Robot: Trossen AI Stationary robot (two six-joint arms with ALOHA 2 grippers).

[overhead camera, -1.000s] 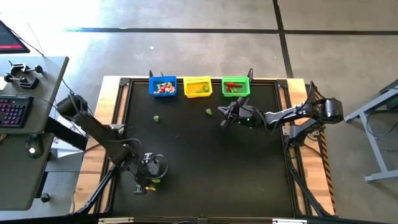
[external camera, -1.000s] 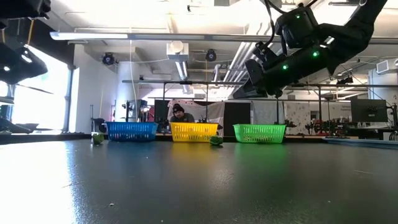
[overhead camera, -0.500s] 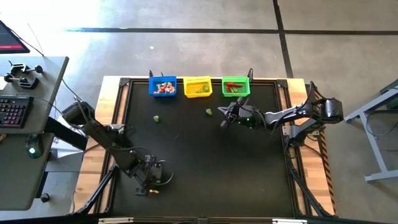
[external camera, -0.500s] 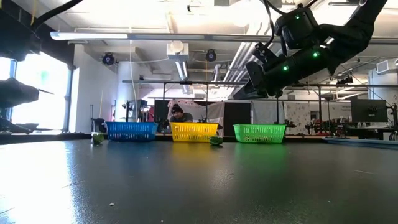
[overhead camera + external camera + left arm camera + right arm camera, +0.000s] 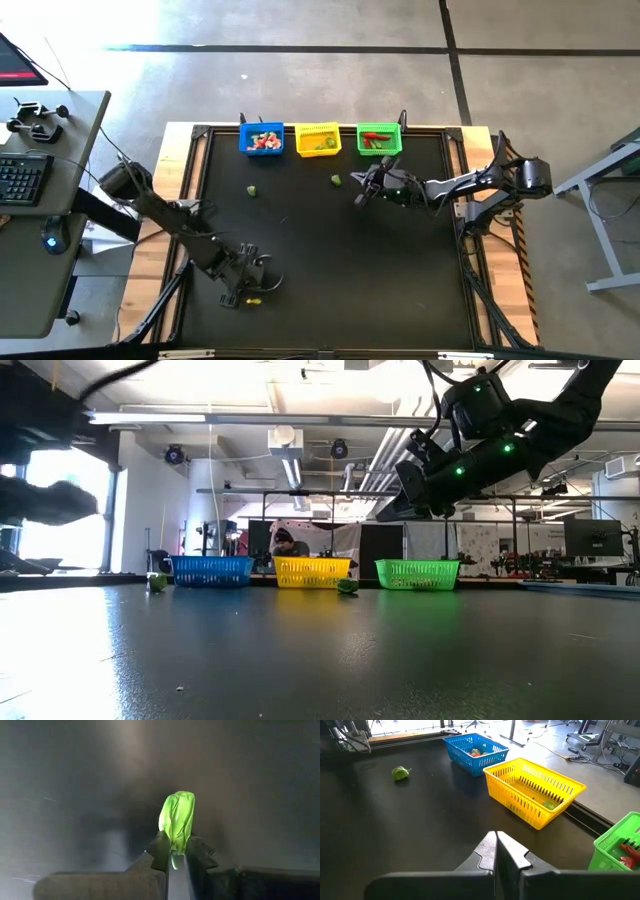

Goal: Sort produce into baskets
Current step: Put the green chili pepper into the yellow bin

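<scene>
Blue plastic mesh basket, yellow mesh basket, green mesh basket line the black table's far edge, left to right.

Grey desk at frame left w/ keyboard & mouse; person seated centre background, low view.

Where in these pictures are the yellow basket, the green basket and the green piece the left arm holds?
yellow basket (image 5: 517, 795), right wrist view, near side wall.
green basket (image 5: 417, 574), low view, front wall.
green piece (image 5: 177, 817), left wrist view, its middle, above the fingers.
</scene>
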